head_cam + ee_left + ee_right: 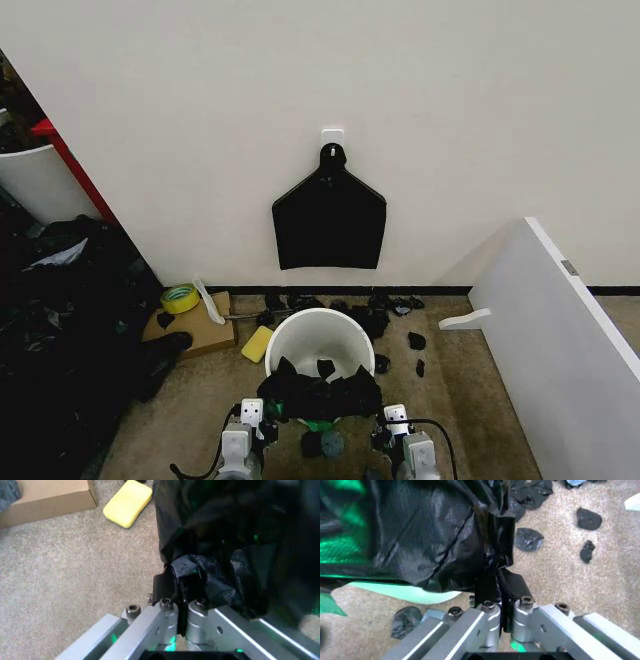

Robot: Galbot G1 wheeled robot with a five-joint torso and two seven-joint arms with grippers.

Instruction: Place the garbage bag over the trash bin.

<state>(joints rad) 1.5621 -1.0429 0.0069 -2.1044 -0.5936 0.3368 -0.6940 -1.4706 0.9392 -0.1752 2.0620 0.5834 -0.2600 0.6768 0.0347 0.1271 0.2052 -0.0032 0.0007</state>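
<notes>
While clamped on garbage bag point(318, 395), tools low.

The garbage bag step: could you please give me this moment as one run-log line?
left gripper: shut on crinkly black plastic garbage bag | right gripper: shut on bag | bag: stretched across near rim of round white plastic trash bin

You get even, soft room light on the wall point(450, 100), with dim shadow left of it. Green glare tints the garbage bag point(420, 528) in both wrist views, where its nearest folds blur.
</notes>
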